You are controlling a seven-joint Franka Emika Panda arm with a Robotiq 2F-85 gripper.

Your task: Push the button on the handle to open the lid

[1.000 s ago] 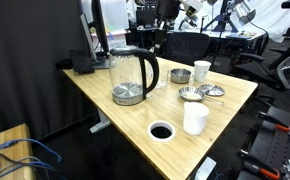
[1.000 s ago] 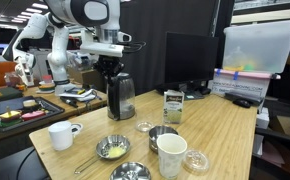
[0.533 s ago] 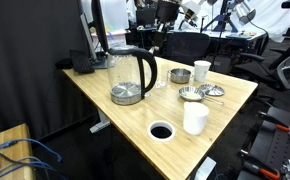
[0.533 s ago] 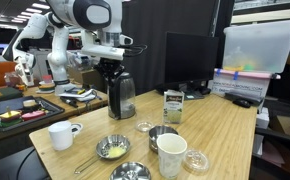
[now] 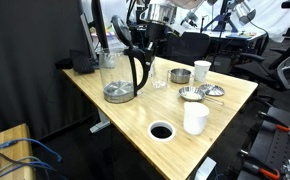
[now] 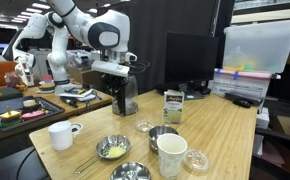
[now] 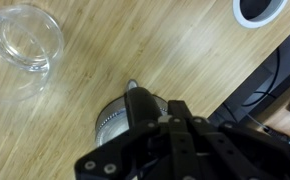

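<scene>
The end effector hangs right over the top of the handle, the thick black loop on the clear glass kettle. I cannot tell from any view whether its jaws are apart or together. In the wrist view its dark body fills the lower part of the picture, and the black handle runs out from under it, with the kettle's steel base showing just beside.

The kettle stands near the back of the wooden tabletop, close to the edge where the arm reaches in. The lid sits at the kettle's top, just beside the end effector; it is raised. In an exterior view the kettle is a dark shape under the wrist.

A clear glass stands on the wood near the kettle. Farther out, a tall white cup and metal bowls sit towards the far side, and a white mug stands near the front, beside a white-ringed round hole in the tabletop. A small carton stands in front of a dark monitor.
</scene>
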